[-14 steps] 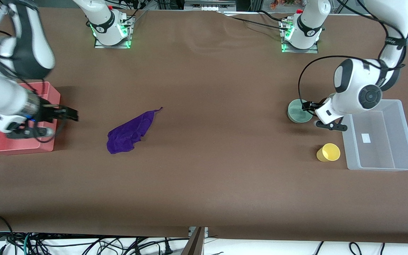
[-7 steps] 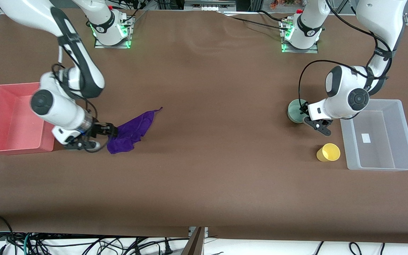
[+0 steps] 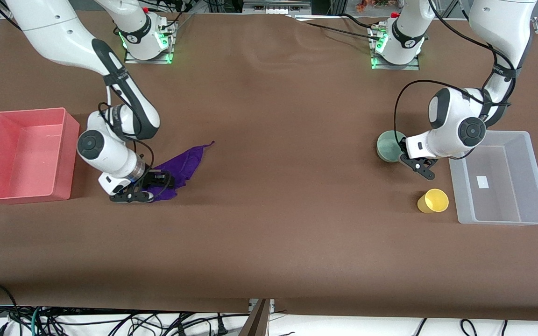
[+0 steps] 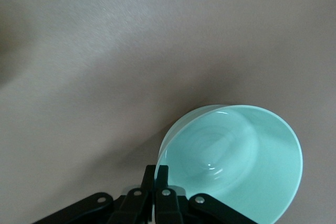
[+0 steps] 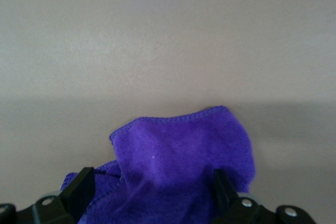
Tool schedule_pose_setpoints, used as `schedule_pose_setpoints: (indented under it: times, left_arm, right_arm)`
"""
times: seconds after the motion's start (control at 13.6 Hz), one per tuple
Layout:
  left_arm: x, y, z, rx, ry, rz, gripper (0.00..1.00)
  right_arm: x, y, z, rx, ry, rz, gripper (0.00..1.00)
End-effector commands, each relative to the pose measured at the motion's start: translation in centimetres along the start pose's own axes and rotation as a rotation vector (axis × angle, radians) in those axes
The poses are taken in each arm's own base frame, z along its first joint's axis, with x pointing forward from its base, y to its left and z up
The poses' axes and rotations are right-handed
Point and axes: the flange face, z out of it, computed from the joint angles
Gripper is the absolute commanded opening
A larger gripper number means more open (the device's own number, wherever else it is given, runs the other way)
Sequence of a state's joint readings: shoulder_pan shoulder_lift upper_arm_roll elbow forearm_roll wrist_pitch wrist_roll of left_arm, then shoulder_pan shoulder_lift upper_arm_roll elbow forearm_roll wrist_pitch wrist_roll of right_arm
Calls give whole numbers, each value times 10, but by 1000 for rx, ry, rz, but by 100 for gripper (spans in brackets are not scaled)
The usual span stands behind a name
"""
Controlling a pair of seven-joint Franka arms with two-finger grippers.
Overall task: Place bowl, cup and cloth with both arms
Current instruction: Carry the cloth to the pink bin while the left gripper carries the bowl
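Note:
The purple cloth [image 3: 180, 165] lies crumpled on the table toward the right arm's end. My right gripper [image 3: 153, 186] is low over the cloth's end nearest the front camera. It is open, with the fabric [image 5: 184, 153] bunched between its fingers [image 5: 79, 190]. The mint-green bowl [image 3: 388, 145] sits toward the left arm's end. My left gripper [image 3: 404, 154] is shut on the bowl's rim [image 4: 160, 156], one finger inside and one outside. The bowl [image 4: 236, 161] looks tilted in the left wrist view. The yellow cup [image 3: 433, 200] stands nearer the front camera than the bowl, untouched.
A clear plastic bin [image 3: 526, 140] stands beside the cup and bowl at the left arm's end of the table. A red bin [image 3: 66, 154] stands at the right arm's end, beside the right arm's wrist. Brown table between cloth and bowl.
My right arm swung from over the red bin across to the cloth and came down with its jaws open around the cloth's near end. My left gripper closed in on the bowl's rim; the bowl shifted slightly.

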State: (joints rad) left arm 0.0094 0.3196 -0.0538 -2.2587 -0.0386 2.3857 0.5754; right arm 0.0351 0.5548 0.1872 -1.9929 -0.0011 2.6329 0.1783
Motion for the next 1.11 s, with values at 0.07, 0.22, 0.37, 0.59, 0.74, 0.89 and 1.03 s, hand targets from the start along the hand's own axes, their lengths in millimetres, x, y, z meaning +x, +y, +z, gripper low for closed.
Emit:
schedule_pose_setpoints:
  times: [0.07, 0.22, 0.37, 0.59, 0.74, 0.89, 1.03]
  left_arm:
    - [-19, -14, -84, -19, -4, -7, 0]
    - [-35, -57, -129, 3, -33, 45, 0]
    - [-54, -113, -160, 80, -48, 157, 0]
    - [-73, -196, -162, 143, -104, 338, 0]
    - [-81, -234, -128, 137, -120, 363, 0]
    - [-75, -254, -100, 211, -74, 366, 0]
    - [-64, -262, -64, 238, -53, 370, 0]
  right_arm:
    - [-15, -3, 10, 1, 18, -30, 19]
    - [-12, -3, 6, 1, 26, -46, 0]
    - [-4, -2, -7, -3, 30, -67, 0]
    - [41, 6, -100, -31, -65, -143, 0]
    - [63, 20, -180, -36, -173, -188, 0]
    - [70, 60, -251, -36, -282, -242, 0]
    - [61, 108, -311, -30, -388, -308, 0]
